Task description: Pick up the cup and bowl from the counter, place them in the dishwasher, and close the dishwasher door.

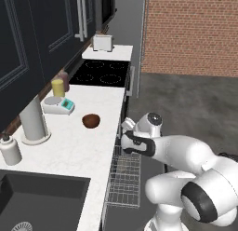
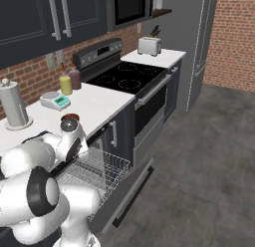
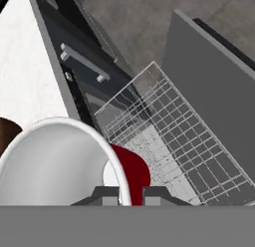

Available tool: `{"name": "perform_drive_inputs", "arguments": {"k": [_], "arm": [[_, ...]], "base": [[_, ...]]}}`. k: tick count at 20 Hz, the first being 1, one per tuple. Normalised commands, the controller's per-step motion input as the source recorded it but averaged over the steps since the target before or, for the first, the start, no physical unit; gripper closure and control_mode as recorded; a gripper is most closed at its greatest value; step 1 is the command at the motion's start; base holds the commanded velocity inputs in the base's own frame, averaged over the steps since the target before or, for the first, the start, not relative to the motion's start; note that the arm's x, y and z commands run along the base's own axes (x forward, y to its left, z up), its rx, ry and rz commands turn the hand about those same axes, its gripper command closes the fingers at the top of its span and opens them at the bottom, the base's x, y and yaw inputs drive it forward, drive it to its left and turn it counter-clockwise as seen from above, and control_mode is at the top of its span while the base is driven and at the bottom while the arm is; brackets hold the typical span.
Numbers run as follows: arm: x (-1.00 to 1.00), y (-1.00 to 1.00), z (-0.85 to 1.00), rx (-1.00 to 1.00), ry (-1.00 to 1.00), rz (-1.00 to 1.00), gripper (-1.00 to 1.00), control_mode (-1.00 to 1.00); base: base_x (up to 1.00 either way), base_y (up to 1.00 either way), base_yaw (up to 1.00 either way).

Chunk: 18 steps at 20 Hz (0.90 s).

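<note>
Cup (image 3: 133, 174) half-hidden in hand (image 3: 131, 193).

No legible text, label, brand, number or sign appears on any surface. The small teal display panel of the white kitchen scale (image 1: 67, 105) on the white speckled stone counter (image 1: 69, 151) shows no readable characters. The control panel of the black stove (image 2: 102, 52) is too small to read.
</note>
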Motion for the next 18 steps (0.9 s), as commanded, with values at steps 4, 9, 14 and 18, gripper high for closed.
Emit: {"name": "perform_drive_inputs", "arguments": {"k": [4, 9, 14, 18], "arm": [[-0.16, -1.00, 0.00, 0.17, 0.00, -0.12, 1.00, -1.00], [0.10, -0.98, -0.01, 0.23, 0.01, -0.07, 1.00, -1.00], [0.49, -0.55, -0.22, 0.23, 0.10, -0.03, 1.00, -1.00], [0.64, -0.21, -0.42, 0.22, 0.15, -0.02, 1.00, -1.00]], "base": [[0.00, 0.00, 0.00], [0.00, 0.00, 0.00], [0.00, 0.00, 0.00], [0.00, 0.00, 0.00]]}}
